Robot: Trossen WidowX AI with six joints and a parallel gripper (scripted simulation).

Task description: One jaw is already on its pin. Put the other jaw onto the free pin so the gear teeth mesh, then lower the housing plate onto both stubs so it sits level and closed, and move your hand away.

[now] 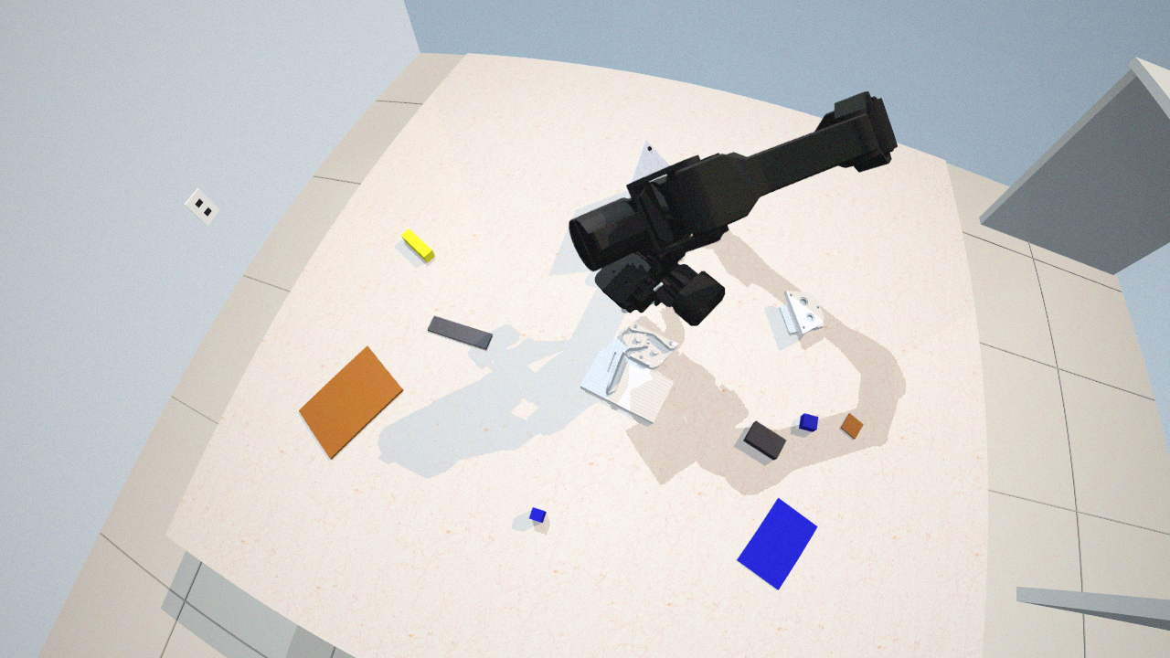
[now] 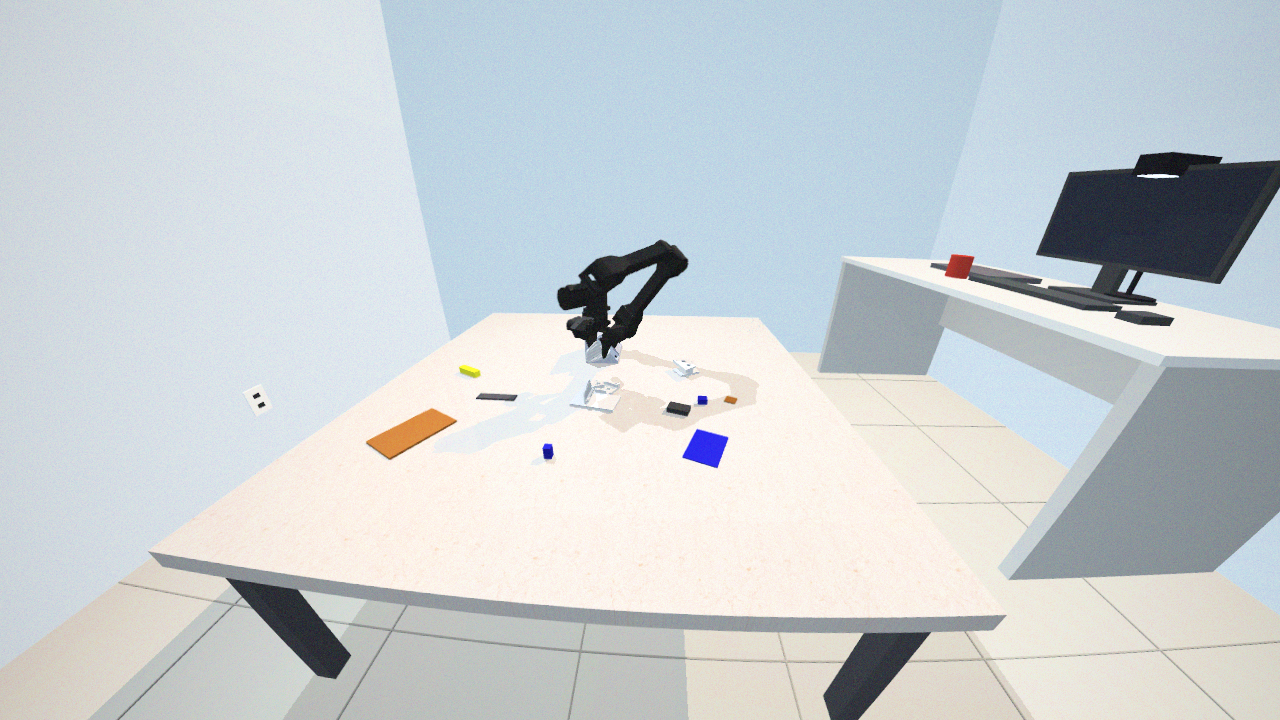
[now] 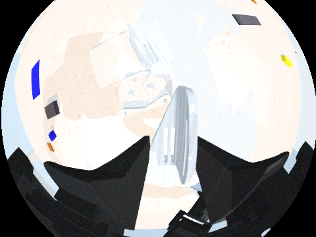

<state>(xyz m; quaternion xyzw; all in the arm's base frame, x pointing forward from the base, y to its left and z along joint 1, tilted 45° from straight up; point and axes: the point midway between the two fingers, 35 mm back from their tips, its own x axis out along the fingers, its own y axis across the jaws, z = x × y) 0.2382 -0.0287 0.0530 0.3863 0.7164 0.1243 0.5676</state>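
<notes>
A black robot arm [image 1: 703, 192] [image 2: 632, 259] reaches over a pale speckled table [image 1: 654, 564] [image 2: 572, 537]. Its gripper [image 1: 658, 290] [image 2: 608, 344] [image 3: 170, 139] points downward, with its two dark fingers closed on a white, ribbed jaw [image 3: 181, 131] that has a slot in it. The wrist view shows this loose jaw between the fingertips; from above, the gripper hides most of it. Near the gripper, on the table, sits the white base assembly [image 1: 628, 380] [image 2: 595, 402] [image 3: 108, 62], a flat square plate with the mounted jaw [image 1: 617, 369] [image 3: 143, 47] and a small bracket with holes [image 1: 648, 344] [image 2: 605, 387] [image 3: 145, 90] at one end. The held jaw is apart from that assembly. Well to the right of it in the top view lies the white housing plate [image 1: 804, 313] [image 2: 683, 365], a part with two round holes, off the assembly. Around them lie a blue sheet [image 1: 777, 543] [image 2: 705, 448] [image 3: 35, 79], an orange panel [image 1: 351, 401] [image 2: 411, 433], a yellow block [image 1: 417, 245] [image 2: 469, 370] [image 3: 286, 61] and a dark gray bar [image 1: 460, 332] [image 2: 496, 396] [image 3: 246, 20].
</notes>
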